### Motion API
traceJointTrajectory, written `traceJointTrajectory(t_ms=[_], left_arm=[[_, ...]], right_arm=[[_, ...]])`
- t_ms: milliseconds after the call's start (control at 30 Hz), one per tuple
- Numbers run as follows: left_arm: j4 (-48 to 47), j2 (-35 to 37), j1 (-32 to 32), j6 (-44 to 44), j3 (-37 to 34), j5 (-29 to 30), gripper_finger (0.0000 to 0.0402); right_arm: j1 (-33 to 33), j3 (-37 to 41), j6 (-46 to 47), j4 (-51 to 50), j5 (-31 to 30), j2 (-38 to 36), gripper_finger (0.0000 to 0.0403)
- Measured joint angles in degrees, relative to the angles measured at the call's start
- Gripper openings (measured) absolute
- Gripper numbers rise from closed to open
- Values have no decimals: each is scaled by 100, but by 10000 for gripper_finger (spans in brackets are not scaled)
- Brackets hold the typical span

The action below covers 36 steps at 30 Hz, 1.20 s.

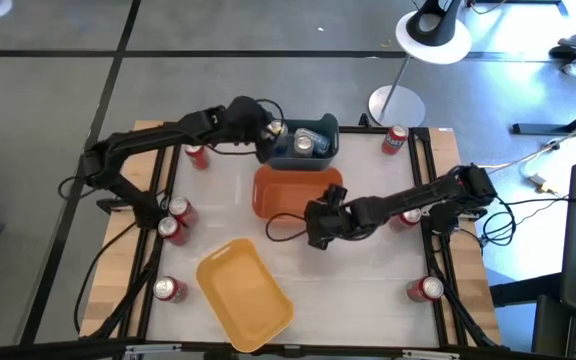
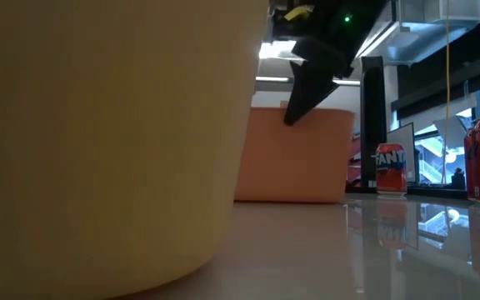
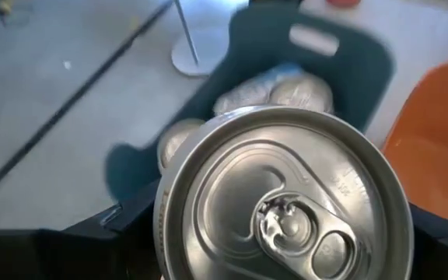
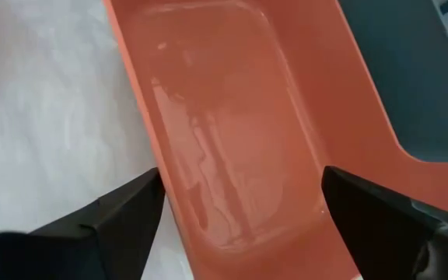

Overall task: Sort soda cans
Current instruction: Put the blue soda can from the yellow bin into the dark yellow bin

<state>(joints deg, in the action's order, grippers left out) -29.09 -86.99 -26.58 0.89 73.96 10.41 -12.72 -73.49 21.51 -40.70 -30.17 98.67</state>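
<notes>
Soda cans [image 1: 169,289] stood scattered along the table's [image 1: 368,300] side edges, leaving you open room in the middle. Your left claw [image 1: 271,130] gripped one silver-topped can [image 3: 282,194] over the blue bin's [image 1: 326,128] rim, above cans already inside. Your right claw [image 4: 236,206] hung with fingers spread wide and empty over the orange bin [image 4: 232,124]. From table height, the yellow bin [image 2: 98,133] blocked most of your view.

"FANTA" on orange can [image 2: 390,169]
</notes>
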Motion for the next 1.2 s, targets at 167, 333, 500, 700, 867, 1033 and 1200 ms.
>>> traceJointTrajectory(t_ms=[167,333,500,700,867,1033,1200], left_arm=[[508,-314,-180,-77,-358,-97,299],[613,-745,-213,-275,-563,-121,299],[694,-1151,-215,-587,-580,-478,300],[916,-1400,-187,-611,-571,-450,300],[981,-1411,-191,-643,-579,-440,308],[968,-1413,-200,-643,-586,-438,326],[958,-1415,-200,-646,-588,-433,330]], right_arm=[[196,0,-290,81,50,0,347],[241,0,-342,99,238,0,347],[228,0,-399,128,273,2,347],[228,4,-403,135,275,4,347],[228,4,-399,154,277,4,347],[226,4,-394,165,277,4,347],[226,4,-386,167,278,4,347]])
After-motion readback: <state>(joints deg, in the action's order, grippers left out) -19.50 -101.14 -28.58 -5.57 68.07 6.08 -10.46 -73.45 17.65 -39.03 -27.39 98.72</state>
